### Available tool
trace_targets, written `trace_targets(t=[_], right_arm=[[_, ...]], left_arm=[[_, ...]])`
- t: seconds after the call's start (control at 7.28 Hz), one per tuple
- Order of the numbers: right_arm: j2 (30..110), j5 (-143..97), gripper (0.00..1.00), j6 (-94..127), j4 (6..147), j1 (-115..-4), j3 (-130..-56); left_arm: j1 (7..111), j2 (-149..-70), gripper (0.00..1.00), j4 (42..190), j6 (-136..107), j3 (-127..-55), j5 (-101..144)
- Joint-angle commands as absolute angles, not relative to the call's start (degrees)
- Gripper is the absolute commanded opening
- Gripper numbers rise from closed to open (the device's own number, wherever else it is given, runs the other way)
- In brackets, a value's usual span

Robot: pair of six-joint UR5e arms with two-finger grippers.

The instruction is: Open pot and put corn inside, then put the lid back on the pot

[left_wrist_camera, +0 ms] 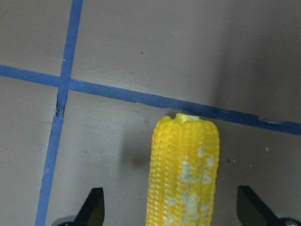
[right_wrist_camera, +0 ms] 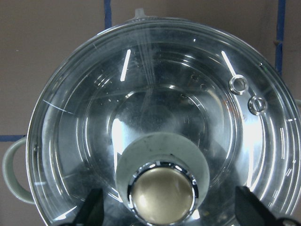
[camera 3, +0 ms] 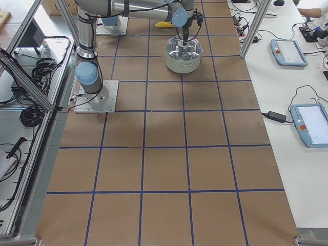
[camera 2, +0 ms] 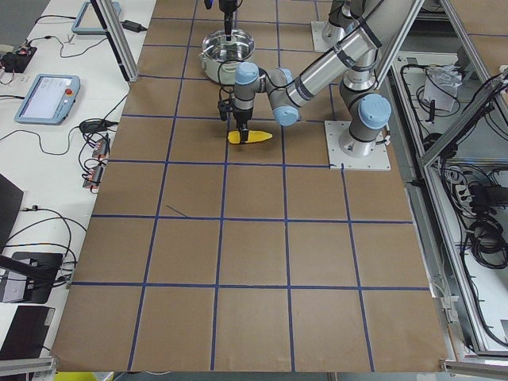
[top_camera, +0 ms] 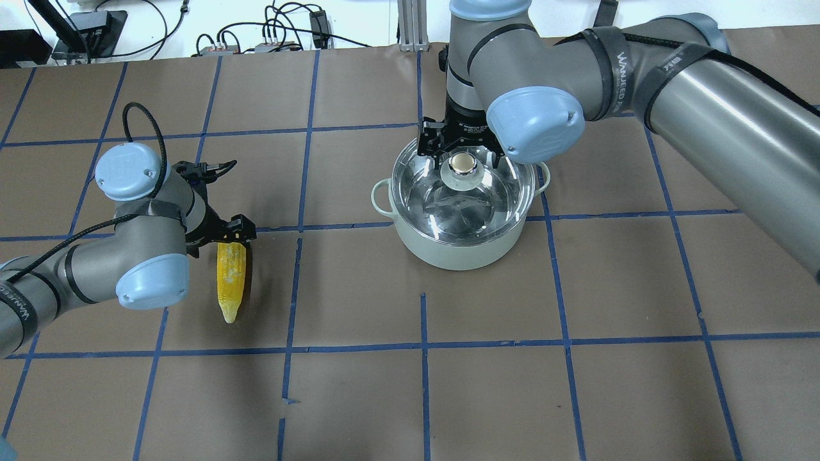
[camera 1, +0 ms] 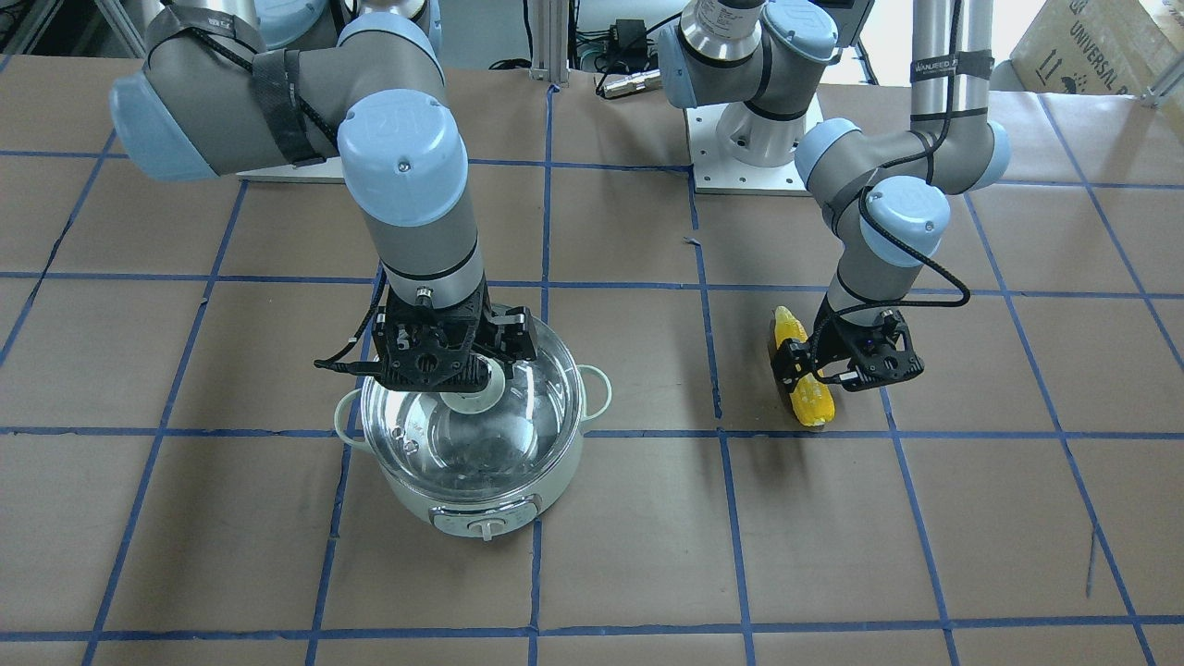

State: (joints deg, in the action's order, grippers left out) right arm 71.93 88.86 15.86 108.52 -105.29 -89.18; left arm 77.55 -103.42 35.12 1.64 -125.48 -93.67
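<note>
1. Glass lid [right_wrist_camera: 155, 94] sits shut on the pot [top_camera: 458, 250], mid-table [top_camera: 576, 384] in the overhead view. The corn [left_wrist_camera: 184, 165] lies flat at the pot's 9 o'clock, its tip toward 6 o'clock.
2. Over the knob [right_wrist_camera: 163, 195], the right gripper [right_wrist_camera: 170, 209] hangs with jaws spread wide to either side, holding nothing.
3. Across the cob's thick end, the left gripper [left_wrist_camera: 171, 209] straddles the corn, jaws just as wide, the cob between them but not pinched.
4. Opening the pot looks to be the step in hand. It likely goes best if the right jaws centre on the knob and close on its pale neck, below the steel cap, so the polished metal cannot slip out.
5. A straight, level lift should clear the rim without dragging the pot. The lid should then be parked well away from the corn's path.
6. The round cob may roll, so the left jaws should close squarely across its width.
</note>
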Motion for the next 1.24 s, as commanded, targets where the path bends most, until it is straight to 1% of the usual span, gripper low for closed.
trace_targets(t=[0.0,0.14,0.27,0.41,0.55,0.69,0.82,0.96,1.1], right_arm=[[72.2,88.9,0.94,15.8,108.7,-105.3,-89.7],[72.2,89.0,0.89,15.9,108.7,-105.3,-89.4],[72.2,89.0,0.85,16.1,108.8,-105.3,-89.4],[72.2,89.1,0.78,16.2,108.8,-105.3,-89.4],[72.2,89.2,0.64,16.2,108.8,-105.3,-89.5],[72.2,89.0,0.61,16.9,108.8,-105.4,-89.5],[72.2,88.9,0.60,17.6,108.8,-105.6,-89.4],[72.2,89.0,0.55,17.8,108.8,-105.6,-89.5],[71.9,89.0,0.46,17.8,108.8,-106.2,-88.8]], left_arm=[[77.7,-104.2,1.00,31.8,2.0,-126.9,-93.7],[77.2,-104.8,0.89,26.6,2.4,-128.5,-93.0],[76.9,-104.9,0.65,25.1,3.2,-128.8,-90.8],[77.0,-104.4,0.35,25.1,3.3,-128.3,-90.8],[76.9,-103.8,0.22,25.5,3.3,-128.1,-91.1],[76.8,-103.6,0.19,25.8,3.3,-128.1,-91.1],[76.8,-103.5,0.18,25.9,3.3,-128.0,-91.1],[76.7,-103.3,0.17,27.7,3.3,-127.1,-91.4],[76.8,-102.4,0.17,33.3,3.3,-124.5,-92.3]])
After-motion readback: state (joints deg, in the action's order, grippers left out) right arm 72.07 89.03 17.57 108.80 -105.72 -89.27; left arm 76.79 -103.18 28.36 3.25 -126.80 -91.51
